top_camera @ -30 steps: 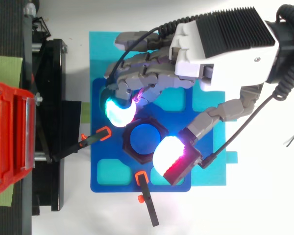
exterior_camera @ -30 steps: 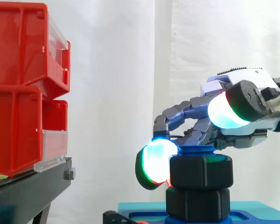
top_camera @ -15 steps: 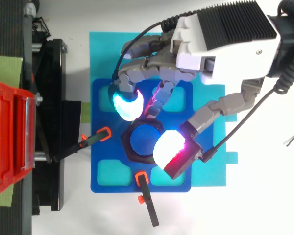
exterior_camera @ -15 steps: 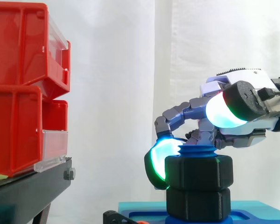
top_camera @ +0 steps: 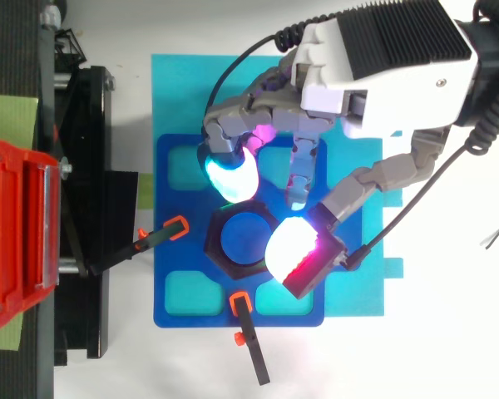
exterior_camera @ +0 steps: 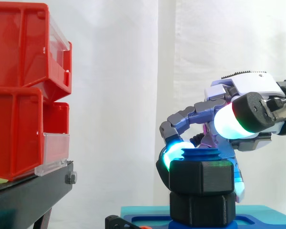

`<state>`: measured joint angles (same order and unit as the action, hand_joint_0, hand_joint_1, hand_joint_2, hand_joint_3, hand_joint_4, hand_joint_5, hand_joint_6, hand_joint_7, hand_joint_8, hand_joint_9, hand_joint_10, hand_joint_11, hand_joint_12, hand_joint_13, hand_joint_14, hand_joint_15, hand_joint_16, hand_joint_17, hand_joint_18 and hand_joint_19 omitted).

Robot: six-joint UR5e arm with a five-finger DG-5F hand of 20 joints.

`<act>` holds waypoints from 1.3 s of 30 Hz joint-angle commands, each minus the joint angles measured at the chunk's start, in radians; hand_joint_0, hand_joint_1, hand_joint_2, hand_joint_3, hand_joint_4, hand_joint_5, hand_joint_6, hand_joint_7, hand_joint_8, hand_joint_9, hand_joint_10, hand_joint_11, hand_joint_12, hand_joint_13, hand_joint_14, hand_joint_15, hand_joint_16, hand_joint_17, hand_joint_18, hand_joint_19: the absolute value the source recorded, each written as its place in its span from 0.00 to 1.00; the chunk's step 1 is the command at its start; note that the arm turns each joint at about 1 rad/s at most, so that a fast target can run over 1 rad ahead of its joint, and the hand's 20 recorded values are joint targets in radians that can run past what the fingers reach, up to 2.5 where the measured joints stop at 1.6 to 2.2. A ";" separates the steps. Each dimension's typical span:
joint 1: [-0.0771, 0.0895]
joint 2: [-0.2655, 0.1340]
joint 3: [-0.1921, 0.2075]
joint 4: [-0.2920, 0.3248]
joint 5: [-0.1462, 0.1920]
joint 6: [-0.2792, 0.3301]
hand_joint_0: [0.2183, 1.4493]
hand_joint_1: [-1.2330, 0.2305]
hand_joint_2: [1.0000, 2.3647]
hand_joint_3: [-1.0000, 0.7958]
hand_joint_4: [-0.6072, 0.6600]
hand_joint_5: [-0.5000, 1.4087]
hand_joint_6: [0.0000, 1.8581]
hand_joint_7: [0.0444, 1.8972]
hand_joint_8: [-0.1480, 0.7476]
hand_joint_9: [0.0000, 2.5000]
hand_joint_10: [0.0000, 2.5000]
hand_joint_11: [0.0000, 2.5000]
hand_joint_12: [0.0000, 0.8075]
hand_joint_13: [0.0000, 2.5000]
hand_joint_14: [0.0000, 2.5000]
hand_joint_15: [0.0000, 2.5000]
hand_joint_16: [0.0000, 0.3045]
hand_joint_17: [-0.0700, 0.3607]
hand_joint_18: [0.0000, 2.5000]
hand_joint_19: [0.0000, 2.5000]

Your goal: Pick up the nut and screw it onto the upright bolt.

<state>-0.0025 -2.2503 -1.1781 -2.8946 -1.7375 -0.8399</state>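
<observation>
The red bins [exterior_camera: 19, 90] sit at the left of the side view on the black stand [exterior_camera: 28, 195]; their contents can't be made out. At lower right, the black nut [exterior_camera: 202, 177] sits on the blue bolt [top_camera: 244, 237]. The hand [top_camera: 374, 75] has its fingers curled over the nut, one glowing fingertip pushing its side. Since half a second ago, the cyan fingertip [top_camera: 230, 176] has slid from the nut's left corner to its top edge in the top view.

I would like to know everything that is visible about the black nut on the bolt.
The nut is black, hexagonal, matte and plastic-looking. It sits level on the upright blue bolt, whose threaded tip rises just above it, with a second black hexagonal piece directly below. The hand curls over it; one glowing pad presses its side.
</observation>
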 commanded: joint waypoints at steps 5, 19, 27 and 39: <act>-0.008 0.000 0.000 -0.021 -0.017 -0.008 0.23 0.43 0.00 0.28 0.55 0.32 0.27 0.77 0.36 0.64 0.00 0.00 0.29 0.38 0.00 0.01 0.10 0.31 0.33 0.11; -0.013 0.000 0.000 -0.021 -0.024 -0.010 0.21 0.48 0.00 0.28 0.57 0.30 0.27 0.70 0.42 0.61 0.00 0.02 0.35 0.35 0.00 0.01 0.12 0.36 0.29 0.11; -0.030 0.000 0.028 -0.026 -0.040 -0.008 0.19 0.50 0.00 0.28 0.64 0.19 0.27 0.41 0.50 0.40 0.00 0.02 0.46 0.25 0.00 0.02 0.17 0.44 0.20 0.10; -0.044 0.002 0.064 -0.071 -0.054 -0.010 0.18 0.50 0.00 0.28 0.62 0.17 0.27 0.35 0.48 0.32 0.00 0.00 0.48 0.21 0.00 0.01 0.18 0.45 0.15 0.08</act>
<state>-0.0447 -2.2497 -1.1150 -2.9623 -1.7912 -0.8498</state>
